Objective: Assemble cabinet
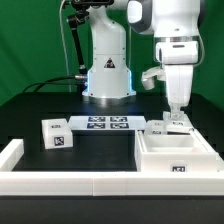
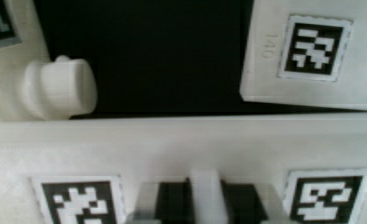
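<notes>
You are working on a black bench (image 1: 40, 105) in front of a green backdrop (image 1: 30, 40). A low white border rail (image 1: 70, 182) runs along the near edge and up the exterior view's left. The marker board (image 1: 108, 123) lies flat mid-bench, just in front of the arm's white base (image 1: 108, 65). The cabinet body (image 1: 180, 165), a large white open-topped box with a tag on its near face, sits on the exterior view's right, close inside the rail; what shows of its interior is white walls. Just behind it stand two smaller tagged blocks (image 1: 160, 127), side by side near its back wall. A lone tagged block (image 1: 57, 134) stands well apart on the exterior view's left, beside the marker board. The hand (image 1: 177, 113) hangs straight down over the pair of blocks, its tips about level with their tops. It is nearly closed and most likely gripping something, though the fingers blur into the white parts. The wrist view, also blurred, shows a long white face (image 2: 180, 145) with a tag at each end, a tagged white piece (image 2: 313, 55) across a dark gap from it, and a rounded white knob (image 2: 55, 85).
</notes>
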